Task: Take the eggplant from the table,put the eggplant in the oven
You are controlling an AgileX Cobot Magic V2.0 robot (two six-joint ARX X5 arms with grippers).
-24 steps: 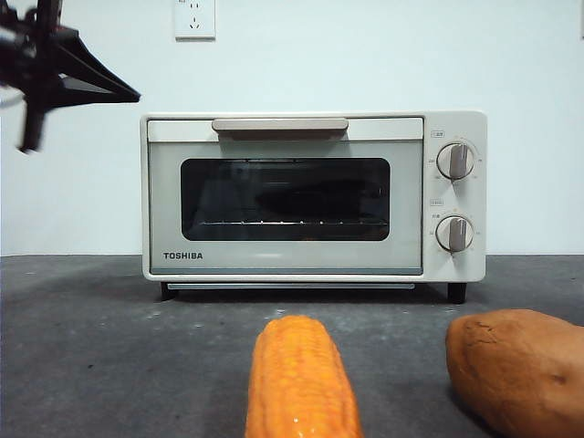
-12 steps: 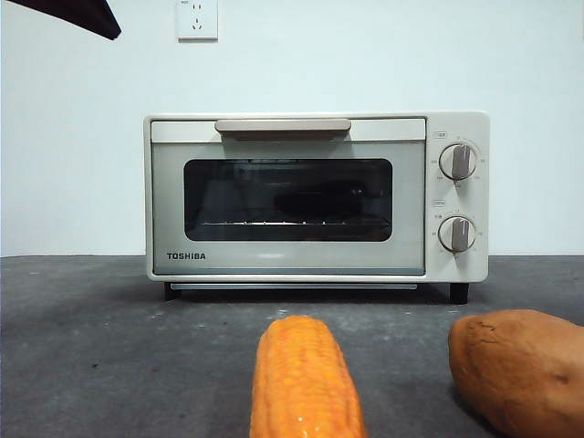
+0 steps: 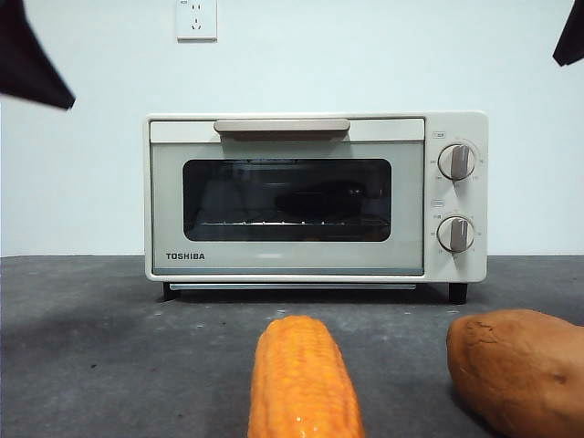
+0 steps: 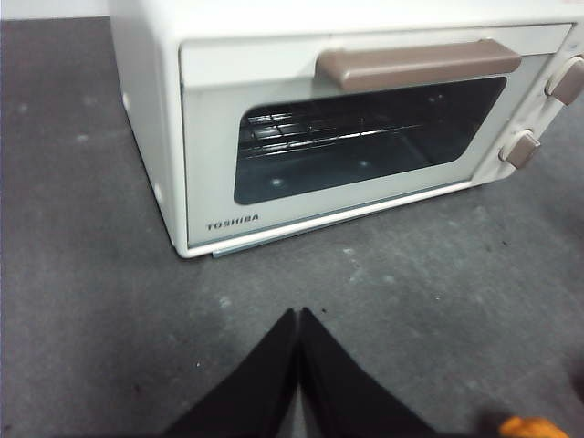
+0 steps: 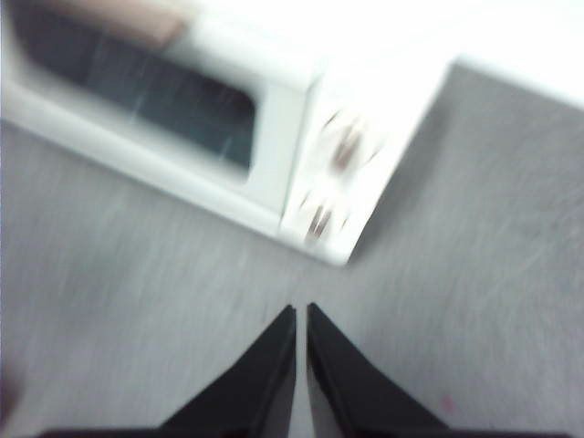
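Observation:
The cream-white Toshiba oven point(image 3: 274, 260) stands at the back of the table point(image 3: 91, 347) with its door closed. Behind the dark glass a dim, long dark shape point(image 3: 324, 199) lies on the wire rack; it may be the eggplant, but I cannot tell for sure. No eggplant lies on the table. My left gripper point(image 4: 298, 315) hangs shut and empty above the table in front of the oven point(image 4: 210, 155). My right gripper point(image 5: 301, 310) is shut and empty too, off the oven's point(image 5: 301, 137) knob side; its view is blurred by motion.
An orange corn cob point(image 3: 301, 383) lies at the near middle and a brown-orange sweet potato point(image 3: 520, 370) at the near right. Black arm tips show at the top left point(image 3: 32, 64) and top right point(image 3: 570, 36) corners. A wall socket point(image 3: 197, 18) sits above the oven.
The arm at the upper left has moved further left, now only a black tip in the corner. A second black tip has appeared at the top right. The oven stayed closed.

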